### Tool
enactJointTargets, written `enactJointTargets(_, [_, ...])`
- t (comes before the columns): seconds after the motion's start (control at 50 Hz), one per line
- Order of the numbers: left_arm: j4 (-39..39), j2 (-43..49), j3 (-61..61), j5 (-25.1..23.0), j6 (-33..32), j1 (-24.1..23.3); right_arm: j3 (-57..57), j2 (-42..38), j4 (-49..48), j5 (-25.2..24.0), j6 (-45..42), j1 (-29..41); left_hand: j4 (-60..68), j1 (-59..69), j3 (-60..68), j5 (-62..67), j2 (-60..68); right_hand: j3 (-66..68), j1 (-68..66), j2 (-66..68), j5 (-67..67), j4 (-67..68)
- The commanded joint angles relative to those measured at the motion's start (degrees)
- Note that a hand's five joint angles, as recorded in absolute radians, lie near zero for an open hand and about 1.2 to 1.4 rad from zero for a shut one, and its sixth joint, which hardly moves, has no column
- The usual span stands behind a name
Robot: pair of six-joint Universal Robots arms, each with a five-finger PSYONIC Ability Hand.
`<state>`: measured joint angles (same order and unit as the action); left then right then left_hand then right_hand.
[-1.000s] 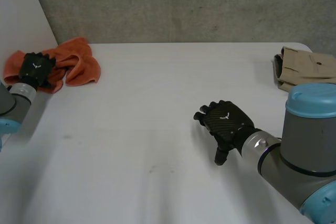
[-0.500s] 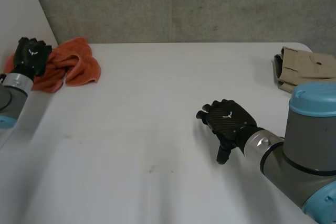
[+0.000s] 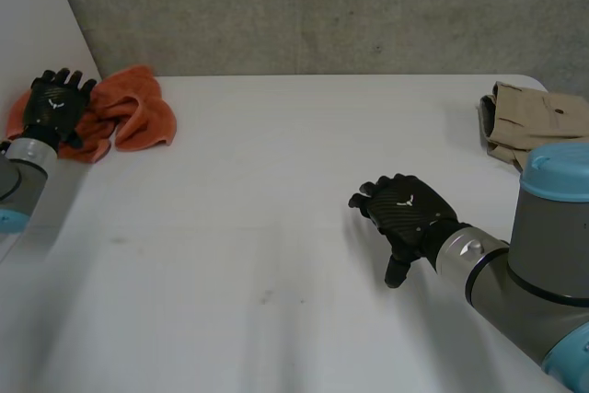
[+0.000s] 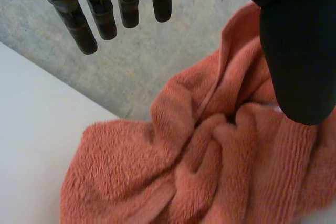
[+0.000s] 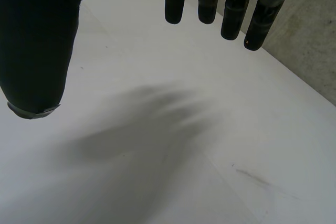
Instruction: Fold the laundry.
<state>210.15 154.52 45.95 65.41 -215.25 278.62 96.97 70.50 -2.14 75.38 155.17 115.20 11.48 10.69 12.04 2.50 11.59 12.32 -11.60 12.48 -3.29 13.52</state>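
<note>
Your white table point(image 3: 276, 181) has a crumpled orange fluffy towel point(image 3: 138, 117) at its far left corner. Your left hand point(image 3: 53, 103) hangs over it, fingers straight, holding nothing. Your right hand point(image 3: 405, 213) is spread too, over bare table. You seem to be reaching; next, pinch a towel edge.

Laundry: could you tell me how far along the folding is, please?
Done: possibly the beige garment at the right edge. In hand: nothing; the open left hand hovers over the crumpled orange towel, the right hand open above the table. Left: folding that towel.
</note>
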Motion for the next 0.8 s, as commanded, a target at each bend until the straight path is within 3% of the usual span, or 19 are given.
enactJointTargets(0.02, [-1.05, 3.24, -2.79, -2.64, -3.51, -0.01, 0.07, -0.01, -0.15, 0.03, 0.05, 0.03, 2.42, 3.21, 1.86, 1.4, 2.31, -2.32, 1.6, -2.48, 3.29, -3.52])
enactJointTargets(0.18, [-2.28, 6.23, -6.22, -4.15, -3.68, 0.17, -0.02, -0.01, -0.33, 0.03, 0.05, -0.06, 15.71, 16.5, 15.15, 14.69, 15.6, -2.32, 1.6, -2.48, 3.29, -3.52])
enactJointTargets(0.46, [-5.18, 9.66, -9.47, -7.14, -3.86, 0.78, -0.11, -0.01, -0.33, 0.03, 0.05, -0.41, 23.78, 24.57, 23.22, 22.76, 23.67, -2.32, 1.6, -2.48, 3.29, -3.52])
enactJointTargets(0.6, [-5.27, 10.1, -9.91, -7.23, -3.86, 1.04, -0.11, -0.01, -0.33, 0.03, 0.05, -0.32, 42.26, 43.05, 41.7, 41.24, 42.15, -2.32, 1.6, -2.48, 3.29, -3.52])
enactJointTargets(0.66, [-5.1, 9.93, -9.83, -7.14, -4.03, 1.05, -0.11, -0.01, -0.33, 0.03, 0.05, -0.32, 68.43, 69.22, 67.87, 67.41, 68.32, -2.32, 1.6, -2.48, 3.29, -3.52])
enactJointTargets(0.8, [1.84, 3.96, -3.34, -4.85, -6.94, 1.04, -0.11, -0.01, -0.33, 0.03, 0.05, -0.32, 68.52, 69.31, 67.96, 67.5, 68.41, -2.32, 1.6, -2.48, 3.29, -3.52])
